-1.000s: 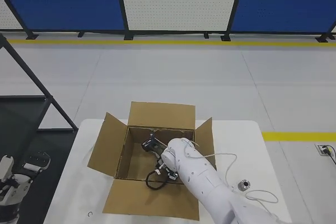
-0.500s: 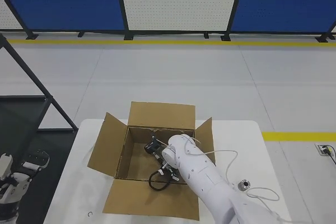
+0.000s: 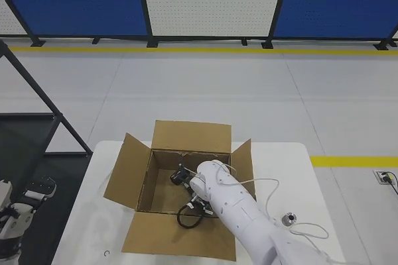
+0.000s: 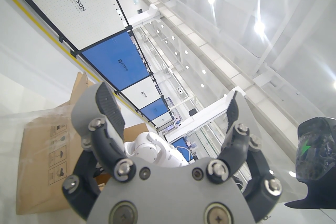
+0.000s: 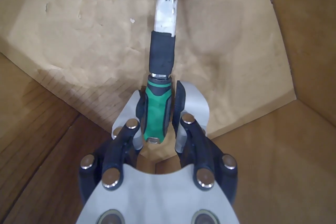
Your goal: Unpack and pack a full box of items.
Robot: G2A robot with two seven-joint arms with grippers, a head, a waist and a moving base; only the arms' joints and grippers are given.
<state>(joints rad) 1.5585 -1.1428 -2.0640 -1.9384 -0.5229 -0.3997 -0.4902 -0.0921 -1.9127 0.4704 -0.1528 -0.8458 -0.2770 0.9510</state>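
Your right gripper is down inside the box, closing on the ratchet wrench by its green handle. The wrench's long axis runs straight ahead of the gripper, head farthest away. Left gripper is open, well apart, off the worktop.

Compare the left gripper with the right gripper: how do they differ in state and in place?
The left gripper is open and empty; the right gripper is still closing on a ratchet wrench, at its green handle. The left gripper faces up toward the ceiling, off to the side of the table; the right gripper is down inside the cardboard box. Both have two grey fingers with dark pads.
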